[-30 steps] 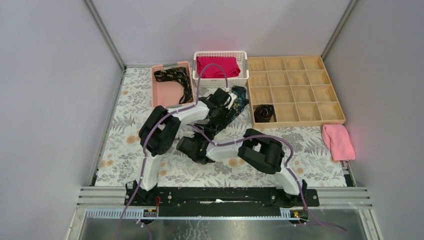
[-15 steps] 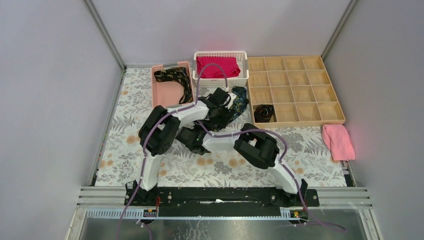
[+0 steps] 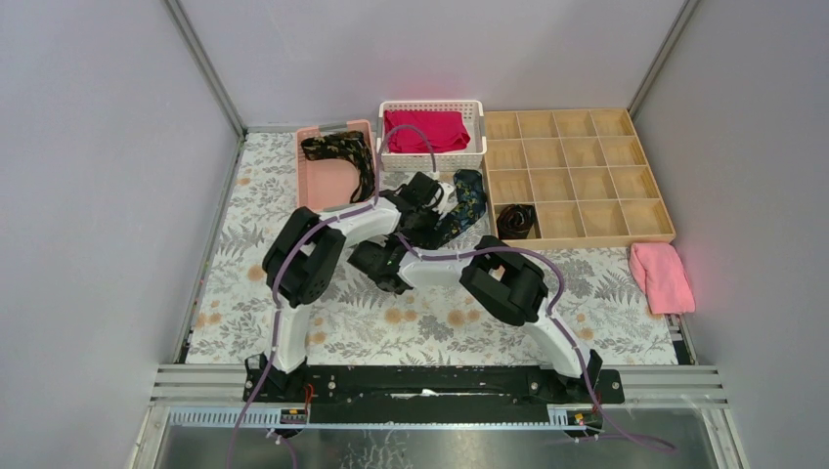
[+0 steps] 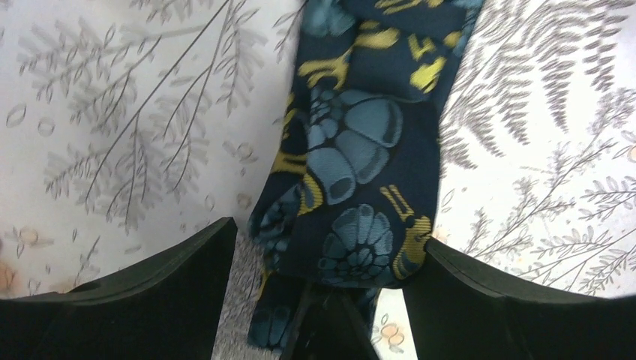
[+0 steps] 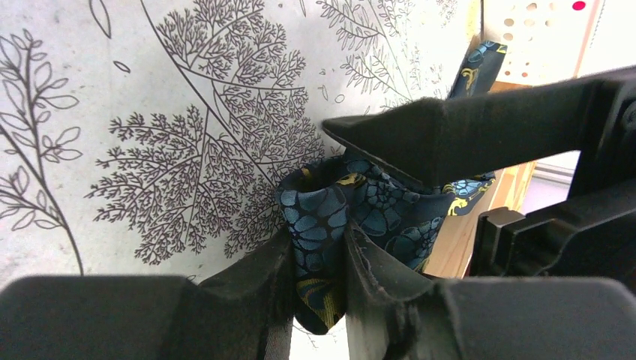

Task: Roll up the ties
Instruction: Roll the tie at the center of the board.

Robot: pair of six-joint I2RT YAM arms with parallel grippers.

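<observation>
A dark tie with blue-teal and gold flowers (image 3: 467,195) lies on the patterned cloth beside the wooden organizer. My right gripper (image 5: 319,259) is shut on its folded near end (image 5: 315,225). The left gripper (image 4: 322,259) is open, one finger on each side of the same tie (image 4: 360,150); the right finger touches its edge. In the top view both grippers meet over the tie's near end, left (image 3: 435,210) and right (image 3: 415,242). A rolled tie (image 3: 515,220) sits in an organizer compartment. Another tie (image 3: 342,151) lies loose in the pink tray.
The wooden organizer (image 3: 587,166) stands at the back right and a white basket with red cloth (image 3: 430,132) behind the grippers. The pink tray (image 3: 327,186) is at the back left. A pink towel (image 3: 661,276) lies right of the cloth.
My right gripper has moved up toward the left gripper and closed on the tie's near end. The tie still slants away from the organizer toward the grippers. The left gripper stayed open.
</observation>
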